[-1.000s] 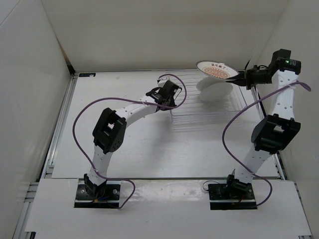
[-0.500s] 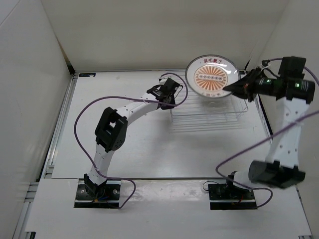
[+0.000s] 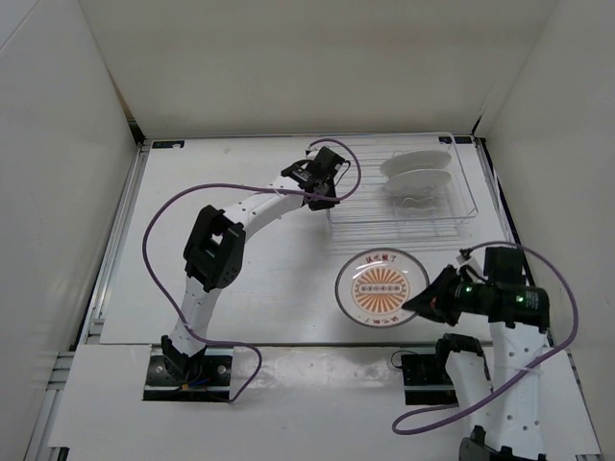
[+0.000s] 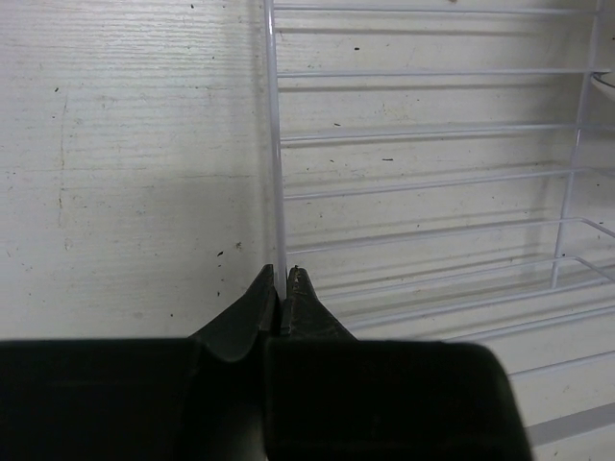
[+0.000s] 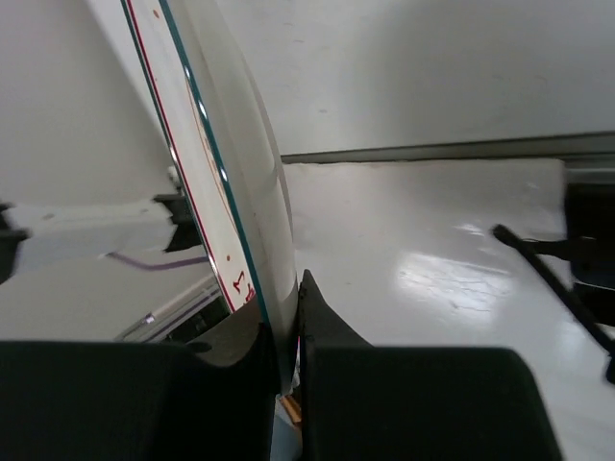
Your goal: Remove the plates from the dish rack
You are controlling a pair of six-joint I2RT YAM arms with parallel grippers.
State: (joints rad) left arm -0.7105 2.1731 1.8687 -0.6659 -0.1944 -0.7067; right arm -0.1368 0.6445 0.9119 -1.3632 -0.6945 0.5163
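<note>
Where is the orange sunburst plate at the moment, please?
In the top view the sunburst plate is near right, just in front of the dish rack, rim pinched by the right gripper.

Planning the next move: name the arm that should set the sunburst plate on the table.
Right. The right pincer grips the sunburst plate's rim above the table; the left pincer is shut on the dish rack's edge wire.
</note>
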